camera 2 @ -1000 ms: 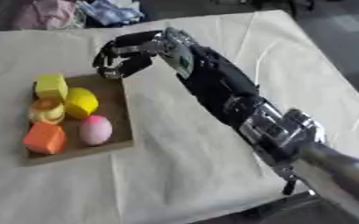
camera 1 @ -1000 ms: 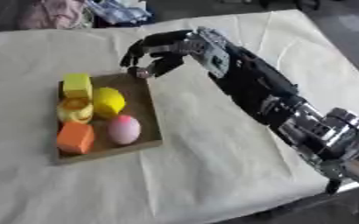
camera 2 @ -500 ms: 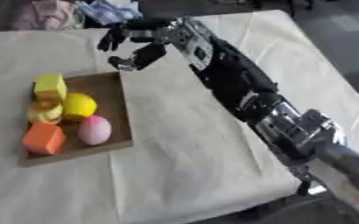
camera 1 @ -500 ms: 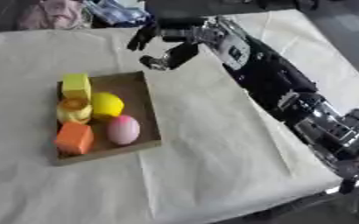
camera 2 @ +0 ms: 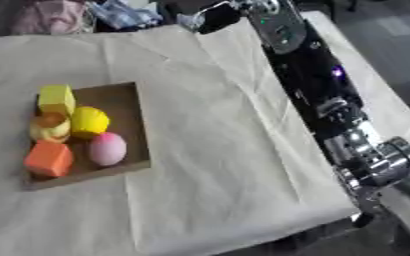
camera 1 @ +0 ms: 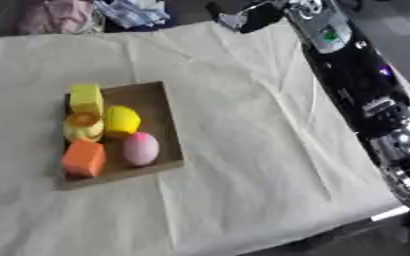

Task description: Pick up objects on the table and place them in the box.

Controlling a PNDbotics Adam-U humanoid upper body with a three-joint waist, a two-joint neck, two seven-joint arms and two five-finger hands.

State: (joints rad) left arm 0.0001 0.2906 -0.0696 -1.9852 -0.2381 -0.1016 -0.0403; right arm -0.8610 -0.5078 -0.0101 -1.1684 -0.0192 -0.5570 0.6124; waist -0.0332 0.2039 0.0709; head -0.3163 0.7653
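Observation:
A brown shallow box [camera 1: 159, 102] lies on the left of the table. In it are a yellow block [camera 1: 86, 97], a yellow round fruit [camera 1: 121, 120], an orange-and-yellow ring-shaped piece [camera 1: 83, 126], an orange cube [camera 1: 84, 157] and a pink ball [camera 1: 141, 148]. My right arm [camera 1: 353, 75] stretches from the lower right up along the table's right side. Its hand [camera 2: 212, 18] hangs blurred beyond the table's far edge, well away from the box, with nothing visibly in it. No loose object shows on the cloth. My left hand is out of view.
A cream cloth [camera 1: 243, 150] covers the table, creased down the middle. Bundled clothes [camera 1: 134, 12] and a pink cloth [camera 1: 47, 15] lie past the far edge. The table's front edge [camera 1: 287, 235] and right edge run close to my arm.
My right hand has left the box's far right corner, risen and swung back to the table's far edge. The things in the box have kept their places.

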